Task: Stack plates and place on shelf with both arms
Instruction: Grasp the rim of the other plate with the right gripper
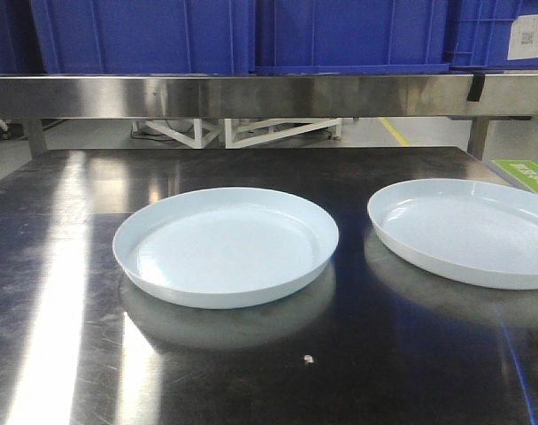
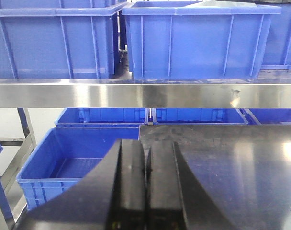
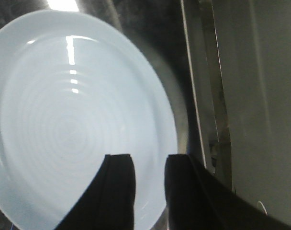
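On the table (image 1: 57, 266), plates (image 1: 225, 248) lie apart; left claw (image 2: 147, 177) pressed together, right claw (image 3: 150, 187) spread above one

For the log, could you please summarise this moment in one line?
plates: apart, unstacked; left hand: shut; right hand: open, facing plate

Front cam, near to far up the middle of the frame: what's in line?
pale speck on the tabletop → centre plate → steel shelf rail → blue bins
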Robot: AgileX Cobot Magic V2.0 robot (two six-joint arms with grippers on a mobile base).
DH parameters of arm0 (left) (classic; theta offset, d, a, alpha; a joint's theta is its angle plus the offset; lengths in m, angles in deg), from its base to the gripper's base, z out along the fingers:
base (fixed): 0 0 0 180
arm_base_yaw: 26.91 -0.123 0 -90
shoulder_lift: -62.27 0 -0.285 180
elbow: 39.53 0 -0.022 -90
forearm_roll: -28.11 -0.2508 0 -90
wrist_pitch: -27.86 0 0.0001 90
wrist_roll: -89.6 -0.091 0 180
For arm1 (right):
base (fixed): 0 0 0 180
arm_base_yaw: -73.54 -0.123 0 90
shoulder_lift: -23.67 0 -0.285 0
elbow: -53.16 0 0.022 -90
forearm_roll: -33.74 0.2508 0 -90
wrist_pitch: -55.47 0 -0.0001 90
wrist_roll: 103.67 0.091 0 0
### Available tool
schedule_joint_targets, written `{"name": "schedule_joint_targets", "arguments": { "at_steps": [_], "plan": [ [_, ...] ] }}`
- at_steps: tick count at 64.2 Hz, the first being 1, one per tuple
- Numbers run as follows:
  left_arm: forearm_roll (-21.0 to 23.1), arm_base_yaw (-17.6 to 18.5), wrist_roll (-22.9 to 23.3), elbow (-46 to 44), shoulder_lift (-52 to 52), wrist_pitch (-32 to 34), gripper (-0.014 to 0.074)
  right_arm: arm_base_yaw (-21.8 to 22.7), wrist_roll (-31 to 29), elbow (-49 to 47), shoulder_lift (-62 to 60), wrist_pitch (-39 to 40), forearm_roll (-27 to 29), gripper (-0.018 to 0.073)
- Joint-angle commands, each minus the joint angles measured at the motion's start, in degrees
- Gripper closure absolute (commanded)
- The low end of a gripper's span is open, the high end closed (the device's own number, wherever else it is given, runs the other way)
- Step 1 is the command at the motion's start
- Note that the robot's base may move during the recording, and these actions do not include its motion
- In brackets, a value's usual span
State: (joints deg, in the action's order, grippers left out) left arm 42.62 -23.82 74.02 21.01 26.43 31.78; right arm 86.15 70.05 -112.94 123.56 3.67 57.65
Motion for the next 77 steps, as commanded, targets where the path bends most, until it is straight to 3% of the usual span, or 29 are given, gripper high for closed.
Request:
{"name": "schedule_joint_targets", "arguments": {
  "at_steps": [1, 61, 77],
  "plan": [
    [0.3, -0.1, 0.5, -1.7, 0.0, 4.7, 0.0511, 0.8, -0.1, -2.0, -0.9, 1.3, 0.8, 0.0232],
    [0.3, -0.1, 0.5, -1.7, 0.0, 4.7, 0.0511, 1.0, -0.1, -2.0, 4.4, 4.9, 0.8, 0.0232],
    [0.3, -0.1, 0.5, -1.7, 0.0, 4.7, 0.0511, -1.2, -0.1, -2.0, 5.0, 5.8, 0.8, 0.0232]
  ]
}}
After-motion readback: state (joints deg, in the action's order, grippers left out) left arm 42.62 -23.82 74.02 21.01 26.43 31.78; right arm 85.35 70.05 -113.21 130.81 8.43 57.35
